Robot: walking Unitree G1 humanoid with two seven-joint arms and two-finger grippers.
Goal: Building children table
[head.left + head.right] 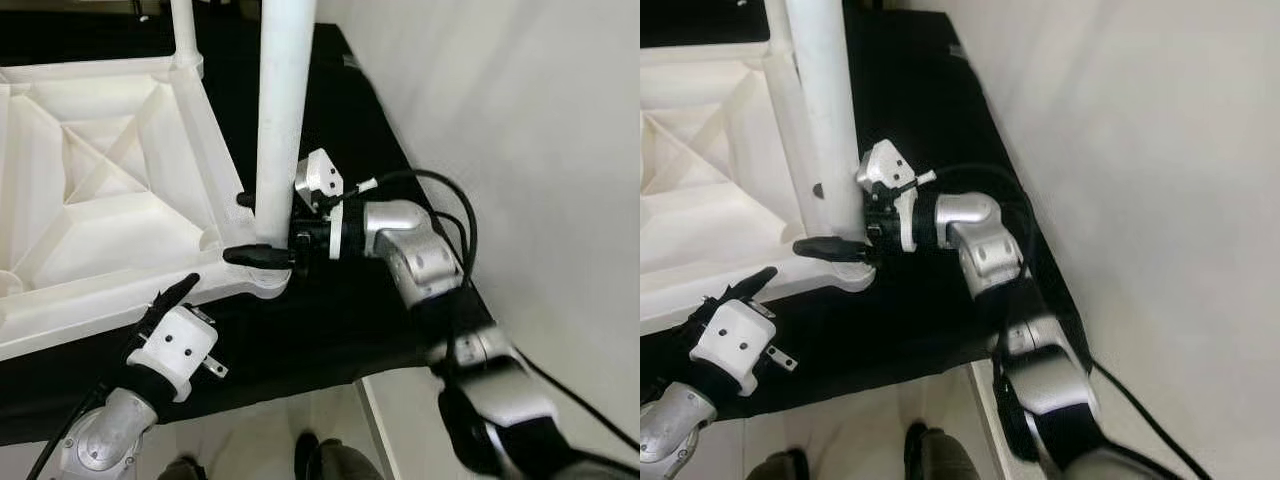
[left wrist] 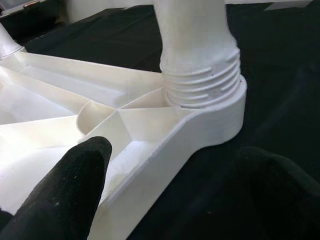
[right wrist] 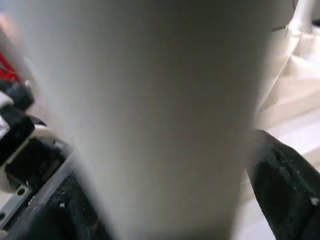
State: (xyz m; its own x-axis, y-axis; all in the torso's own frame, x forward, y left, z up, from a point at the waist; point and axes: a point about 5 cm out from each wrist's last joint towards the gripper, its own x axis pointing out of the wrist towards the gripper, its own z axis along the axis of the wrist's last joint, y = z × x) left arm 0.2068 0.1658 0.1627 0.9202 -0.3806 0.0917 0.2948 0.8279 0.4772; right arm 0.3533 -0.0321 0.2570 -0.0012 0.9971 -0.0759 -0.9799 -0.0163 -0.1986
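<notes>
Left gripper [image 1: 170,305]: fingers spread wide, holding nothing, one finger over the ribbed underside of the white tabletop [image 1: 90,200], the other over the black cloth [image 1: 330,330]. Tabletop lies upside down on the cloth-covered surface. Right gripper [image 1: 255,228]: fingers open around the white leg [image 1: 280,110], just above its threaded corner socket [image 2: 210,115]. A second leg [image 1: 183,30] stands at the far corner. White wall [image 1: 520,120] on the right, pale floor [image 1: 270,430] below.
</notes>
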